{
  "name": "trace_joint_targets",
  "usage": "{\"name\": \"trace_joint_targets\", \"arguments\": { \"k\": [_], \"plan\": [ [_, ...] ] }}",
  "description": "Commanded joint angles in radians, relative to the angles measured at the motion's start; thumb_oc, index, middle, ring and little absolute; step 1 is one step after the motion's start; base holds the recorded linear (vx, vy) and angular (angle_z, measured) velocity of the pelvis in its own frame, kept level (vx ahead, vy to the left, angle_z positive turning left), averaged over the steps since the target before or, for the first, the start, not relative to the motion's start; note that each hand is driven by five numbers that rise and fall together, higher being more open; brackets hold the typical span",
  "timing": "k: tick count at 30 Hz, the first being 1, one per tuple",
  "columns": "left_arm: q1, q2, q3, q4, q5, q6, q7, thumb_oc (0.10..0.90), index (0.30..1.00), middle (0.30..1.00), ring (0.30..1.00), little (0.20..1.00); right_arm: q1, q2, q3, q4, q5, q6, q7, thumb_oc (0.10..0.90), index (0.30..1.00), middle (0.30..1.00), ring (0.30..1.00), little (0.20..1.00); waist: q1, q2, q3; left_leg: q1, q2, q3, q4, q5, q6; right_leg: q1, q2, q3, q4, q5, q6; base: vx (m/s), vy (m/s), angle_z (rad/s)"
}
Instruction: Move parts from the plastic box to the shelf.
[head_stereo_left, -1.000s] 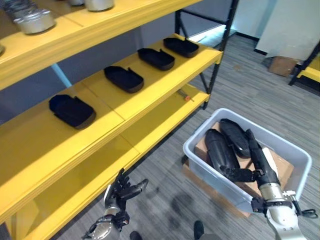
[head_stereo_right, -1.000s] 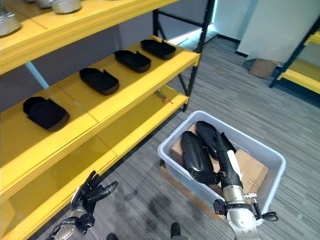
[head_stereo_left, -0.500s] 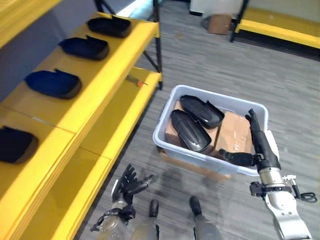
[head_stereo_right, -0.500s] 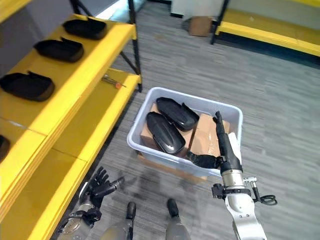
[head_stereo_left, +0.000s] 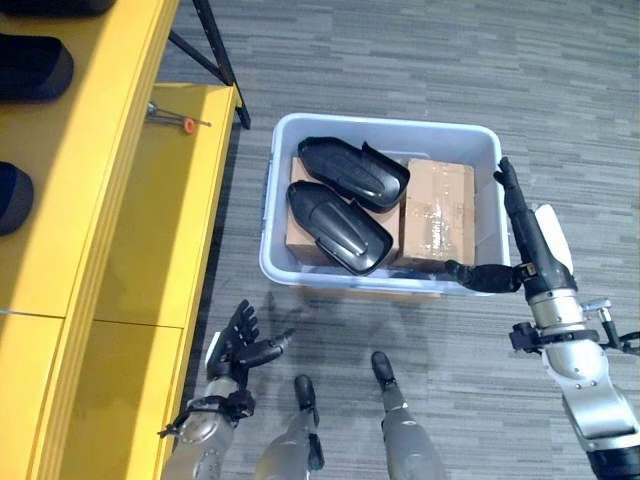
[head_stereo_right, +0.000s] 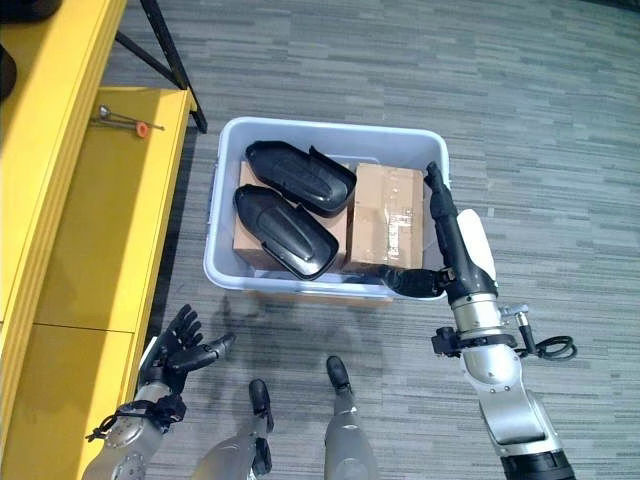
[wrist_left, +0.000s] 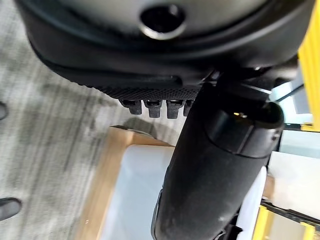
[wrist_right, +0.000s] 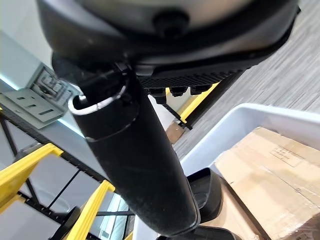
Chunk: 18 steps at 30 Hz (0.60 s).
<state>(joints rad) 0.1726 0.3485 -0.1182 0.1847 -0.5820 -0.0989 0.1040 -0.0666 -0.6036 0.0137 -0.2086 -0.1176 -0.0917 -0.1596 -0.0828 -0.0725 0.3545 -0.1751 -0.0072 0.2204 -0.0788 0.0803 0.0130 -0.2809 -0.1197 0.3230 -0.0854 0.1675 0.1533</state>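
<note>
A pale plastic box (head_stereo_left: 385, 124) stands on the floor to the right of the yellow shelf (head_stereo_left: 168, 225). Two black shell-shaped parts lie in its left half, one (head_stereo_left: 352, 172) behind the other (head_stereo_left: 338, 227), resting on cardboard. My right hand (head_stereo_left: 527, 252) hangs over the box's right wall, open, fingers straight and pointing away from me, thumb (head_stereo_left: 481, 276) by the front right corner. It holds nothing. My left hand (head_stereo_left: 233, 349) is low beside the shelf's bottom board, open with fingers spread and nothing in it. More black parts (head_stereo_left: 34, 66) lie on the upper shelf board.
A brown carton (head_stereo_left: 437, 203) fills the box's right half. A red-handled screwdriver (head_stereo_left: 170, 121) lies on the lower shelf board. A black shelf post (head_stereo_left: 222, 60) rises behind the box. Grey carpet (head_stereo_left: 480, 70) spreads around it.
The whole picture has swung down and right as the camera moved, so the box now sits in the middle. My right hand has gone from above the parts to the box's right wall.
</note>
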Motion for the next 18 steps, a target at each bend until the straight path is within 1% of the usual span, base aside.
{"name": "trace_joint_targets", "arguments": {
  "k": [1, 2, 3, 4, 5, 6, 7, 8, 9, 10, 11, 12, 13, 14, 15, 16, 17, 18],
  "plan": [
    [-0.017, 0.020, 0.046, -0.084, 0.006, -0.077, 0.001, 0.900, 1.000, 1.000, 1.000, 1.000, -0.118, 0.010, -0.012, -0.055, -0.034, -0.061, -0.040, 0.900, 1.000, 1.000, 1.000, 1.000, 0.049, -0.013, -0.024, -0.009, 0.062, -0.050, 0.038, -0.037, 0.009, 0.047, 0.034, -0.088, 0.064, -0.031, 0.017, 0.00, 0.084, -0.56],
    [-0.023, 0.023, 0.048, -0.084, 0.006, -0.075, 0.000, 0.900, 1.000, 1.000, 1.000, 1.000, -0.128, 0.012, -0.004, -0.056, -0.037, -0.062, -0.037, 0.900, 1.000, 1.000, 1.000, 1.000, 0.061, -0.014, -0.018, -0.004, 0.065, -0.040, 0.035, -0.047, 0.011, 0.031, 0.024, -0.143, 0.100, -0.029, 0.024, -0.01, 0.027, -0.61],
    [-0.028, 0.031, 0.056, -0.087, 0.018, -0.073, 0.002, 0.900, 1.000, 1.000, 1.000, 1.000, -0.165, 0.017, 0.028, -0.054, -0.051, -0.065, -0.034, 0.900, 1.000, 1.000, 1.000, 1.000, 0.094, -0.012, -0.003, 0.015, 0.074, -0.001, 0.028, -0.068, 0.011, -0.005, -0.057, -0.323, 0.162, 0.032, 0.033, 0.00, -0.006, -0.84],
    [-0.028, 0.030, 0.056, -0.087, 0.018, -0.073, 0.002, 0.900, 1.000, 1.000, 1.000, 1.000, -0.166, 0.017, 0.029, -0.053, -0.051, -0.065, -0.034, 0.900, 1.000, 1.000, 1.000, 1.000, 0.092, -0.012, -0.003, 0.016, 0.074, -0.003, 0.028, -0.068, 0.012, -0.003, -0.058, -0.325, 0.161, 0.032, 0.033, 0.11, -0.021, -1.06],
    [-0.032, 0.038, 0.052, -0.088, 0.029, -0.074, -0.003, 0.900, 1.000, 1.000, 1.000, 1.000, -0.182, 0.013, 0.045, -0.048, -0.058, -0.063, -0.029, 0.900, 1.000, 1.000, 1.000, 1.000, 0.087, -0.012, -0.005, 0.036, 0.076, -0.002, 0.019, -0.090, 0.005, -0.017, -0.075, -0.328, 0.144, 0.057, 0.039, 0.09, -0.080, -0.69],
    [-0.041, 0.044, 0.055, -0.091, 0.033, -0.078, -0.001, 0.900, 1.000, 1.000, 1.000, 1.000, -0.220, 0.003, 0.069, -0.028, -0.067, -0.060, -0.029, 0.900, 1.000, 1.000, 1.000, 1.000, 0.077, -0.014, 0.011, 0.030, 0.083, 0.005, 0.027, -0.077, 0.002, -0.063, -0.085, -0.296, 0.117, 0.106, 0.041, 0.14, -0.131, -0.10],
    [-0.051, 0.048, 0.063, -0.093, 0.029, -0.081, 0.007, 0.900, 1.000, 1.000, 1.000, 1.000, -0.246, -0.009, 0.081, -0.019, -0.081, -0.052, -0.033, 0.900, 1.000, 1.000, 1.000, 1.000, 0.078, -0.013, 0.022, 0.031, 0.097, -0.005, 0.046, -0.085, -0.006, -0.084, -0.100, -0.285, 0.096, 0.121, 0.040, 0.04, -0.116, 0.35],
    [-0.052, 0.048, 0.064, -0.092, 0.029, -0.081, 0.007, 0.900, 1.000, 1.000, 1.000, 1.000, -0.249, -0.009, 0.082, -0.017, -0.081, -0.052, -0.033, 0.900, 1.000, 1.000, 1.000, 1.000, 0.077, -0.012, 0.023, 0.030, 0.097, -0.005, 0.049, -0.087, -0.006, -0.084, -0.100, -0.286, 0.095, 0.121, 0.039, 0.11, -0.131, 0.35],
    [-0.061, 0.050, 0.074, -0.096, 0.023, -0.087, 0.018, 0.900, 1.000, 1.000, 1.000, 1.000, -0.263, -0.030, 0.090, -0.013, -0.096, -0.046, -0.029, 0.900, 1.000, 1.000, 1.000, 1.000, 0.078, -0.015, 0.034, 0.029, 0.107, -0.019, 0.074, -0.102, -0.016, -0.095, -0.116, -0.278, 0.056, 0.123, 0.038, 0.13, -0.233, 0.16],
    [-0.071, 0.050, 0.075, -0.100, 0.016, -0.094, 0.029, 0.900, 1.000, 1.000, 1.000, 1.000, -0.269, -0.057, 0.081, -0.015, -0.104, -0.038, -0.031, 0.900, 1.000, 1.000, 1.000, 1.000, 0.073, -0.030, 0.051, 0.017, 0.108, -0.050, 0.105, -0.106, -0.028, -0.114, -0.129, -0.257, 0.059, 0.136, 0.036, 0.20, -0.397, 0.12],
    [-0.081, 0.044, 0.078, -0.101, 0.016, -0.098, 0.035, 0.900, 1.000, 1.000, 1.000, 1.000, -0.275, -0.089, 0.073, -0.017, -0.109, -0.040, -0.026, 0.900, 1.000, 1.000, 1.000, 1.000, 0.079, -0.043, 0.063, 0.010, 0.111, -0.072, 0.134, -0.117, -0.040, -0.111, -0.128, -0.280, 0.084, 0.120, 0.031, 0.16, -0.413, 0.11],
    [-0.084, 0.043, 0.076, -0.102, 0.016, -0.098, 0.033, 0.900, 1.000, 1.000, 1.000, 1.000, -0.271, -0.107, 0.063, -0.016, -0.103, -0.038, -0.025, 0.900, 1.000, 1.000, 1.000, 1.000, 0.082, -0.052, 0.070, -0.004, 0.108, -0.084, 0.145, -0.113, -0.047, -0.113, -0.139, -0.306, 0.096, 0.108, 0.028, 0.10, -0.260, 0.31],
    [-0.085, 0.043, 0.076, -0.102, 0.016, -0.098, 0.033, 0.900, 1.000, 1.000, 1.000, 1.000, -0.271, -0.107, 0.063, -0.016, -0.103, -0.038, -0.025, 0.900, 1.000, 1.000, 1.000, 1.000, 0.081, -0.051, 0.069, -0.005, 0.108, -0.086, 0.146, -0.113, -0.046, -0.113, -0.139, -0.307, 0.096, 0.108, 0.028, 0.06, -0.301, 0.51],
    [-0.082, 0.030, 0.074, -0.109, 0.009, -0.095, 0.035, 0.900, 1.000, 1.000, 1.000, 1.000, -0.297, -0.157, 0.069, -0.009, -0.111, -0.030, -0.020, 0.900, 1.000, 1.000, 1.000, 1.000, 0.094, -0.056, 0.081, -0.007, 0.122, -0.102, 0.148, -0.110, -0.058, -0.120, -0.129, -0.355, 0.146, 0.077, 0.020, 0.03, -0.207, 0.70],
    [-0.083, 0.030, 0.075, -0.109, 0.009, -0.095, 0.035, 0.900, 1.000, 1.000, 1.000, 1.000, -0.300, -0.158, 0.070, -0.008, -0.111, -0.031, -0.021, 0.900, 1.000, 1.000, 1.000, 1.000, 0.090, -0.057, 0.079, -0.012, 0.120, -0.104, 0.147, -0.105, -0.058, -0.124, -0.132, -0.356, 0.146, 0.079, 0.020, 0.12, -0.562, 0.81],
    [-0.065, 0.023, 0.069, -0.112, -0.005, -0.082, 0.032, 0.900, 1.000, 1.000, 1.000, 1.000, -0.335, -0.232, 0.063, 0.006, -0.115, -0.020, -0.021, 0.900, 1.000, 1.000, 1.000, 1.000, 0.106, -0.043, 0.089, -0.024, 0.168, -0.136, 0.119, -0.062, -0.083, -0.138, -0.113, -0.421, 0.218, 0.006, 0.001, 0.08, -0.359, 0.78],
    [-0.065, 0.022, 0.069, -0.113, -0.005, -0.082, 0.032, 0.900, 1.000, 1.000, 1.000, 1.000, -0.336, -0.233, 0.064, 0.007, -0.115, -0.020, -0.021, 0.900, 1.000, 1.000, 1.000, 1.000, 0.103, -0.041, 0.088, -0.025, 0.169, -0.139, 0.117, -0.061, -0.084, -0.139, -0.113, -0.424, 0.220, 0.004, 0.000, 0.11, -0.475, 0.79],
    [-0.062, 0.026, 0.064, -0.114, 0.000, -0.078, 0.028, 0.900, 1.000, 1.000, 1.000, 1.000, -0.355, -0.265, 0.066, 0.009, -0.123, -0.019, -0.024, 0.900, 1.000, 1.000, 1.000, 1.000, 0.106, -0.032, 0.090, -0.026, 0.184, -0.156, 0.095, -0.040, -0.091, -0.146, -0.108, -0.448, 0.240, -0.017, -0.009, 0.05, -0.199, 0.62]
  ]
}}
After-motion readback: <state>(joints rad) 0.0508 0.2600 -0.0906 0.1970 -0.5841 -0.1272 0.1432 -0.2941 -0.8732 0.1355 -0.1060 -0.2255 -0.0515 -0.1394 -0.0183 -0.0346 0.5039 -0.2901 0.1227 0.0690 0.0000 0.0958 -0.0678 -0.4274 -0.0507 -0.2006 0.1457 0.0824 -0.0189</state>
